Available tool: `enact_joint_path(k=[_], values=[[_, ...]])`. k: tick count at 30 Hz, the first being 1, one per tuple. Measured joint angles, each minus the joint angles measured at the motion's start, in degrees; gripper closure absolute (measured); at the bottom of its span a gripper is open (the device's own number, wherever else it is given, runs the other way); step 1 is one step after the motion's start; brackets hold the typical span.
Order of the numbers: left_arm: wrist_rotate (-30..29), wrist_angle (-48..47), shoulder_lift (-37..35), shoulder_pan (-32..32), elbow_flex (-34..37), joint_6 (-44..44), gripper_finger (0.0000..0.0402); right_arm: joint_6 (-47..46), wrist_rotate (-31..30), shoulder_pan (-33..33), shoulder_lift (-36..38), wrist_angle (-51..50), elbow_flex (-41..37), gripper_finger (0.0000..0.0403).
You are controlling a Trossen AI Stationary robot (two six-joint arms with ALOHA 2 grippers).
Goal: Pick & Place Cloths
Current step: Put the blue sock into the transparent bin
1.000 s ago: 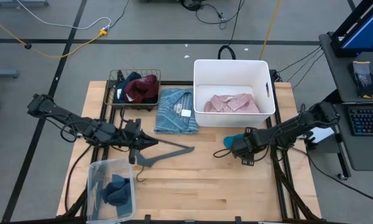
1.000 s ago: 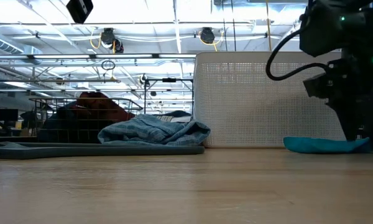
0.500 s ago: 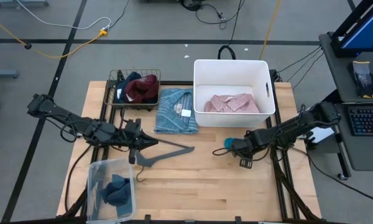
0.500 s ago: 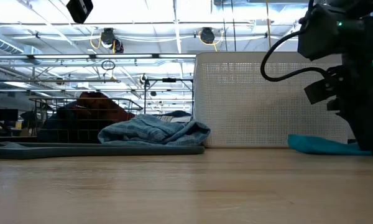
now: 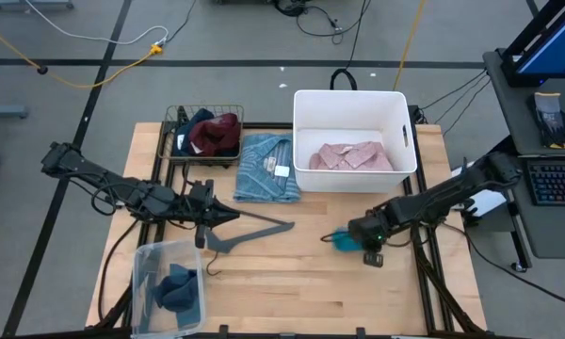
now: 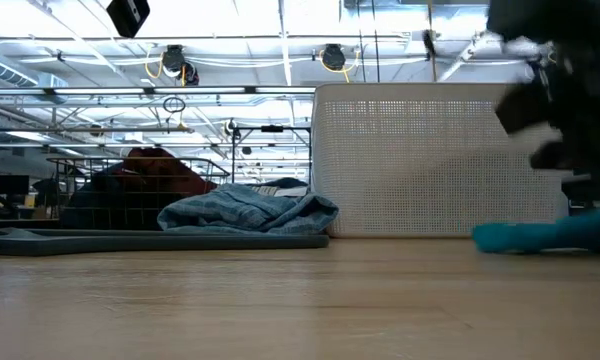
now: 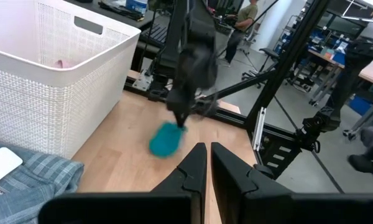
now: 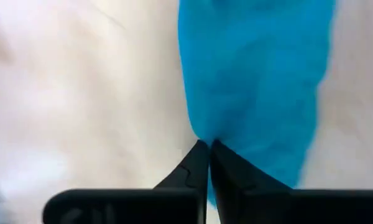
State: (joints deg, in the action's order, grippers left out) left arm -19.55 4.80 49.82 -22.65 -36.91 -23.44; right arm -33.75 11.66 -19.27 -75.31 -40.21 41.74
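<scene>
A small teal piece lies on the table in front of the white bin, with my right gripper shut on it. A pink shirt lies inside the bin. A light blue striped shirt lies flat left of the bin. Maroon and dark navy pieces fill a wire basket. A slate-blue piece sits in a clear tub. My left gripper is shut above the grey hanger, with nothing between its fingers. My right gripper pinches the teal piece at its near edge between its two fingertips. The fingers come from the table's right side, slanting down. The rest of the piece lies low on the tabletop. My left gripper does not touch the hanger.
The wire basket stands at the far left, the clear tub at the near left. The bin's wall rises just behind the teal piece. Bare wood spreads across the near middle. People show in the room beyond the table.
My right gripper has shut on the teal piece and gone toward the table's near edge and slightly left. The teal piece has slid along the table with it, away from the bin.
</scene>
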Motion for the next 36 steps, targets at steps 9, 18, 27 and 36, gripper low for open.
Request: enact_joint_path(k=[9,18,27,36], values=[[0.03,0.20,0.00,0.00,0.00,-3.26,0.0378,-4.17,6.66,0.63,9.18,24.07,4.06,0.0402],[0.19,4.64,1.27,-0.06,0.00,-5.35,0.0378,-5.44,8.17,2.06,15.22,62.06,4.06,0.0402],[3.22,18.15,9.20,-0.20,-0.02,-4.72,0.0378,0.61,9.54,2.06,15.64,86.35,4.08,0.0403],[5.61,24.96,15.15,-0.20,-0.02,-5.23,0.0378,1.51,11.16,2.06,15.58,86.27,4.08,0.0403]])
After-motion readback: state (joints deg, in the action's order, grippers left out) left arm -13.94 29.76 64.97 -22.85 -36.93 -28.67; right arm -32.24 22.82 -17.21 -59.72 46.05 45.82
